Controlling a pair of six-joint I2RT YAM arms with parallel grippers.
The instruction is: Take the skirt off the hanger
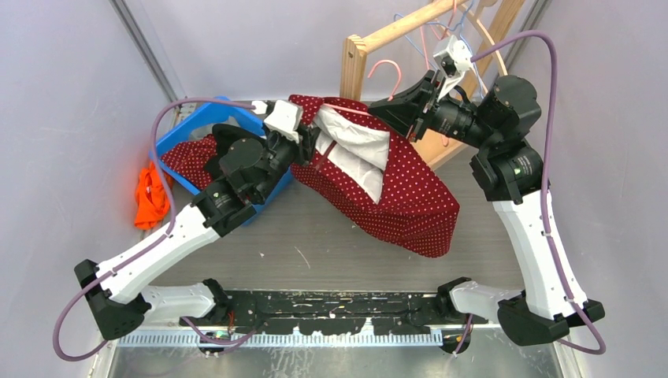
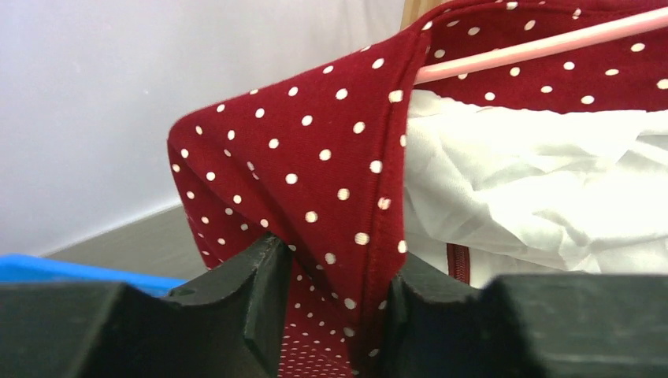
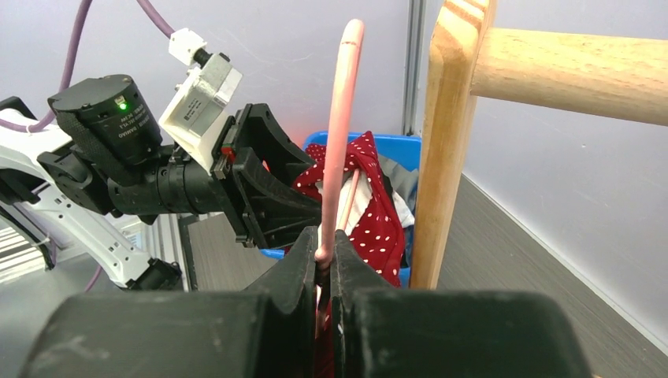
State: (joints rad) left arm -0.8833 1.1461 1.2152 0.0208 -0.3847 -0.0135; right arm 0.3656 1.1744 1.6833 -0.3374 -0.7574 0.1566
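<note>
Left fingers point(image 2: 252, 291) are closing on the skirt point(image 1: 410, 197) at centre frame and right fingers point(image 3: 303, 264) clamp the hanger point(image 3: 343, 118), which the skirt is not yet off, so removal looks barely begun.

Illumination is bright, even and diffuse. The skirt point(image 1: 410, 205) casts a faint, soft shadow on the table point(image 1: 315, 252). Both wrist views are slightly soft at close range.

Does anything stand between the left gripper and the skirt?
No. The left gripper is closing on the skirt at its waistband. Only the pink hanger, clamped by the right gripper, runs inside that waistband and keeps the skirt from coming free.
</note>
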